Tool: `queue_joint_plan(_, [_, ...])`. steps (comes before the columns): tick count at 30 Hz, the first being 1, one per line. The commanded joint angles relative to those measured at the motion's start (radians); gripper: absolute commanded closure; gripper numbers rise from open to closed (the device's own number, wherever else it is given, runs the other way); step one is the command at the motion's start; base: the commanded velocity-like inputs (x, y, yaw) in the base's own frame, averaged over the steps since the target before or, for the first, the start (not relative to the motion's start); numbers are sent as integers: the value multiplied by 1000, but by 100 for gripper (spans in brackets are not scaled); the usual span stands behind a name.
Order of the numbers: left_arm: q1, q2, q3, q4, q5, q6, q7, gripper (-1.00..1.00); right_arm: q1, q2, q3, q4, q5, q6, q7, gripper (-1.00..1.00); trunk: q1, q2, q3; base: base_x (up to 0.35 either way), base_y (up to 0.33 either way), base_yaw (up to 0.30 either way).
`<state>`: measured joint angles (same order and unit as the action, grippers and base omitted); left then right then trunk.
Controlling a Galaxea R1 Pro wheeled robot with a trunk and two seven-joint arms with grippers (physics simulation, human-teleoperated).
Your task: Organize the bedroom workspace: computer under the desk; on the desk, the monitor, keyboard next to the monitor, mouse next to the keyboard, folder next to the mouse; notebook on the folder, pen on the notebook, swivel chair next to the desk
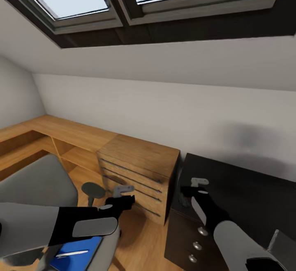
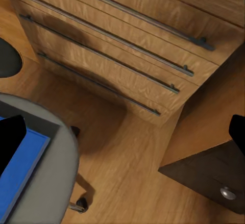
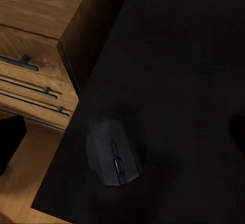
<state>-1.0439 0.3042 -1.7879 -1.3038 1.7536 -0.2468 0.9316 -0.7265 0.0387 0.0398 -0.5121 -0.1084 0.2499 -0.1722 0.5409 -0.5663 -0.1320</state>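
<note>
The black mouse (image 3: 113, 153) lies on the desk's matte black top (image 1: 246, 197) near its left end. My right gripper (image 3: 124, 134) hovers open just above it, also seen over the desk end (image 1: 192, 189). The blue folder (image 1: 78, 255) rests on the grey swivel chair's seat (image 2: 53, 183) with the whitish pen (image 1: 72, 253) on top. My left gripper (image 1: 123, 199) hangs open over the floor between chair and cabinet, beside the folder (image 2: 23, 170). The computer, monitor and notebook are out of view. A cut-off grey edge (image 1: 283, 242) on the desk may be the keyboard; I cannot tell.
A light wood cabinet (image 1: 139, 172) with long metal handles stands against the desk's left end. The black drawer unit (image 1: 193, 242) has round knobs. The chair's dark armrest (image 1: 91, 188) sits near my left gripper. Low wood shelving (image 1: 53, 135) runs under the sloped wall.
</note>
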Motion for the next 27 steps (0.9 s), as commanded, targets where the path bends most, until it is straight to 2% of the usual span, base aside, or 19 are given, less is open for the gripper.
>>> queue_joint_plan(1, [-2,0,-2,-11,6,-6,1,-100,-1,0,4,9,-10,2,-7,-100,1,-2,-2,327,0,0])
queue_joint_plan(3, [-2,2,-1,-22,5,-6,1,-100,-1,0,5,17,-8,1,-7,-100,1,-2,-2,318,0,0])
queue_joint_plan(5, [-2,9,2,-69,5,-5,1,-100,-2,-1,5,25,6,0,-7,-100,1,-2,-2,210,0,0])
queue_joint_plan(8, [-1,44,10,-168,3,-5,2,-100,-2,-1,5,31,24,-1,-7,-100,1,-2,-2,70,0,0])
queue_joint_plan(9, [-1,65,38,-221,3,-5,3,-100,-2,-1,5,31,28,-1,-7,-100,1,-2,-2,11,0,0])
queue_joint_plan(12, [-1,92,77,-257,4,-5,4,-100,-1,-2,5,23,30,-9,-3,-100,5,-9,-5,5,0,0])
queue_joint_plan(27, [-1,99,88,-262,5,-5,5,-100,-1,-1,3,11,27,-10,-3,-100,62,-114,-52,0,0,0])
